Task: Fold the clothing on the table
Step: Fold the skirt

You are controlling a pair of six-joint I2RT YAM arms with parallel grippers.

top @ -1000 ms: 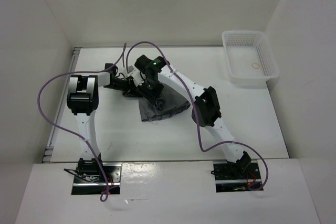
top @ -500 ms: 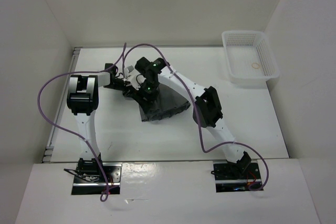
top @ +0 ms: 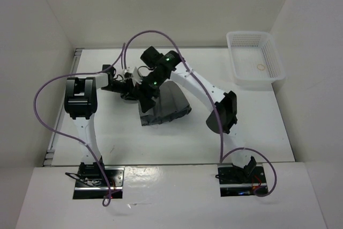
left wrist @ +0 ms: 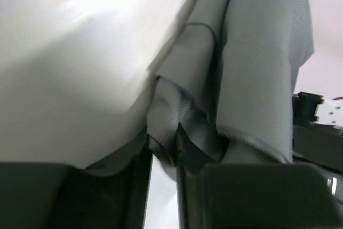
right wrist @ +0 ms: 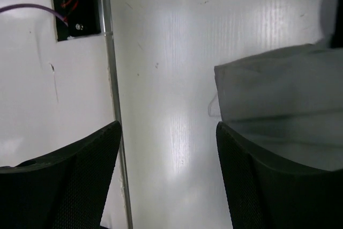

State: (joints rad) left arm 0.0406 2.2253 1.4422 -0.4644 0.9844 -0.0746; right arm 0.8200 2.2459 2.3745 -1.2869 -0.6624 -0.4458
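Observation:
The grey clothing (top: 167, 103) lies folded into a compact wedge in the middle of the table (top: 252, 127). Both grippers meet over its far-left corner. My left gripper (top: 132, 90) reaches in from the left. In the left wrist view its jaws (left wrist: 163, 156) stand a narrow gap apart, and a bunched fold of the clothing (left wrist: 177, 116) sits loose at their tips. My right gripper (top: 148, 86) hangs well above the same corner. Its fingers (right wrist: 169, 127) are spread wide over bare table with nothing between them, and the edge of the clothing (right wrist: 278, 95) lies beside the right finger.
A white mesh basket (top: 253, 66) stands at the far right, with a small ring (top: 260, 67) lying in it. A metal rail (top: 63, 116) runs along the table's left edge. Purple cables loop above both arms. White walls enclose the table.
My left jaws have parted from shut. The right gripper opened wider and lifted toward the far side, its elbow swinging right. The clothing's fold now lies flatter.

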